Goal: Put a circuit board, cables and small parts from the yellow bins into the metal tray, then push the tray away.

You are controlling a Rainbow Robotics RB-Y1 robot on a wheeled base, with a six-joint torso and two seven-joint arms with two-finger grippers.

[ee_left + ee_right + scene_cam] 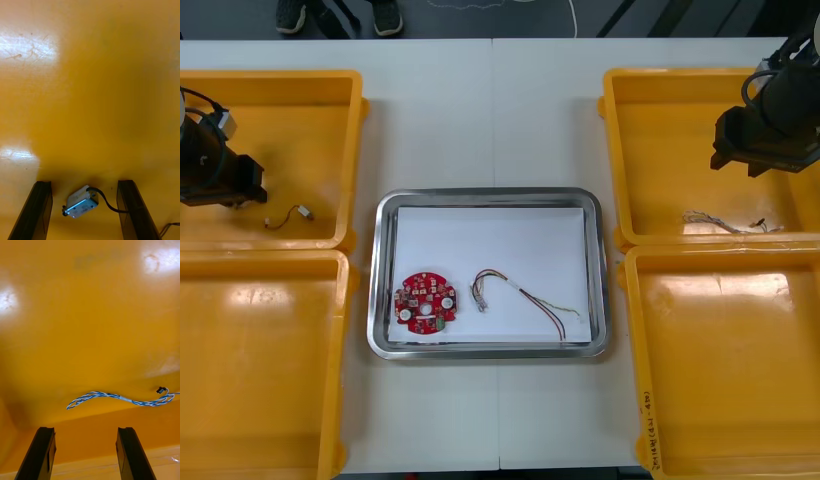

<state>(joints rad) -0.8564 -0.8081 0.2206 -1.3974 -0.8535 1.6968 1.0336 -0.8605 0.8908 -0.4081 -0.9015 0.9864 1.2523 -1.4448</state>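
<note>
Between the open jaws of the left gripper (84,184), a small metal part (80,204) is lying, seemingly lined up for grasping; the right gripper (85,429), also open, is hovering just short of the blue-white cable (120,397).

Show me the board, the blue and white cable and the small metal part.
Board (426,302): front view, disc centre.
Blue and white cable (112,395): right wrist view, mid-length.
Small metal part (80,205): left wrist view, body centre.

A light table (490,120) stands on a dark floor (230,20).
</note>
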